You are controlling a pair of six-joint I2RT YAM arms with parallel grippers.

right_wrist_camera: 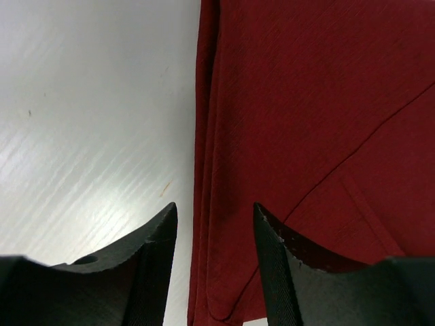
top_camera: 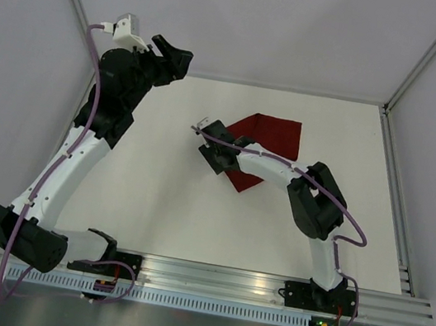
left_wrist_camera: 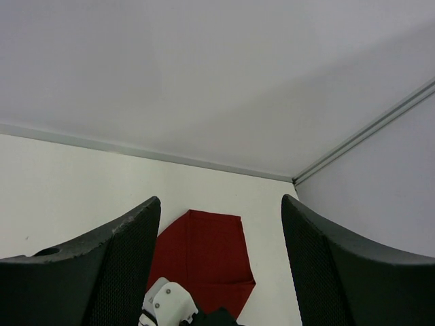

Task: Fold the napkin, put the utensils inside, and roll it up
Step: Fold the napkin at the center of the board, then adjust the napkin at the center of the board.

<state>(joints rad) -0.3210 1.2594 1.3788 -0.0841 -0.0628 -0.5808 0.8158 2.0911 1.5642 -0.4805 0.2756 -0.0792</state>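
Red napkin [top_camera: 277, 138] lies folded on your tabletop [top_camera: 153, 202], far centre | right pincer [right_wrist_camera: 214, 224] open, straddling its layered left edge, likely to pinch it | left pincer [left_wrist_camera: 221, 210] open, empty, raised clear | fork unseen

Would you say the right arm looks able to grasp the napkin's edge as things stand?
Probably yes: the right gripper hangs open right at the napkin, its jaws straddling the folded edge, with nothing visible in the way.
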